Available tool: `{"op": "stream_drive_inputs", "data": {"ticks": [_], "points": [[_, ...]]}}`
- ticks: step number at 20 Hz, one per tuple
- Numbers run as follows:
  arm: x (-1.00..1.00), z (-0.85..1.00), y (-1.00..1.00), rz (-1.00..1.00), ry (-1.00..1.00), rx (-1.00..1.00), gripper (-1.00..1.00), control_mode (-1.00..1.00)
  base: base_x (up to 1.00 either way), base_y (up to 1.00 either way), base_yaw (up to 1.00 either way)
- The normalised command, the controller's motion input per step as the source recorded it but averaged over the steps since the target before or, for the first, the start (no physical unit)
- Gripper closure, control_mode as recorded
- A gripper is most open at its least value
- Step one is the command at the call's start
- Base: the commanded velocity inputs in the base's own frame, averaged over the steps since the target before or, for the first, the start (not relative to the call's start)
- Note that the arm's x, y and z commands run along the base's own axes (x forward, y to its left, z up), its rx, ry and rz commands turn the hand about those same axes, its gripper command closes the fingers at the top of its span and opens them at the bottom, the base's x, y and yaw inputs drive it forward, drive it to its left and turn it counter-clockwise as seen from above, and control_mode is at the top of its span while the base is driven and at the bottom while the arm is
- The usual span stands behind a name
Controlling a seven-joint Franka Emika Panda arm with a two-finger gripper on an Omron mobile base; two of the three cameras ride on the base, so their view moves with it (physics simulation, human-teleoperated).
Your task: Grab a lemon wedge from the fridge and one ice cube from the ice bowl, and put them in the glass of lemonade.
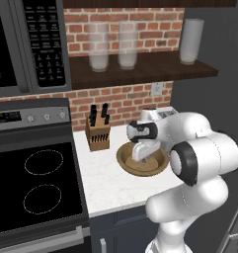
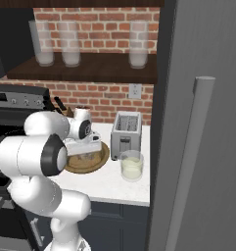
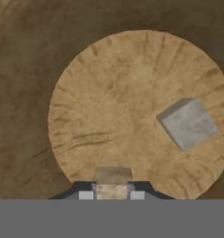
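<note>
The gripper (image 3: 112,191) is down inside the ice bowl (image 1: 128,165), its fingers clamped on one ice cube (image 3: 113,178); carrying it to the glass of lemonade (image 2: 131,165) at the worktop's front edge appears outstanding.

The ice bowl (image 3: 25,93) is brown wood with a matt, streaky grain, paler and rougher-looking on its flat bottom, where a pale grey ice cube (image 3: 187,123) lies dull and faintly see-through and a second cube (image 3: 113,179) sits between the closed jaws. The bench (image 1: 108,185) is white speckled stone with a smooth finish, the wall (image 1: 125,99) behind it rough red brick, the knife block (image 1: 98,134) plain wood, the shelf (image 1: 140,69) dark wood with frosted glasses (image 1: 98,47). The toaster (image 2: 126,133) looks like brushed metal, the glass of lemonade (image 2: 131,165) is clear and glossy, the fridge (image 2: 207,122) matt grey, and the stove (image 1: 36,188) top black and shiny
</note>
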Motion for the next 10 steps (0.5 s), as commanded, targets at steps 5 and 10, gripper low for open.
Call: {"op": "stream_drive_inputs", "data": {"ticks": [5, 10], "points": [[-0.03, 1.00, -0.04, -0.01, 0.00, 0.00, 1.00, -1.00, 0.00, 0.00, 0.00], [-0.37, 0.73, -0.57, -0.17, 0.00, 0.01, 1.00, -1.00, 0.00, 0.00, 0.00]]}}
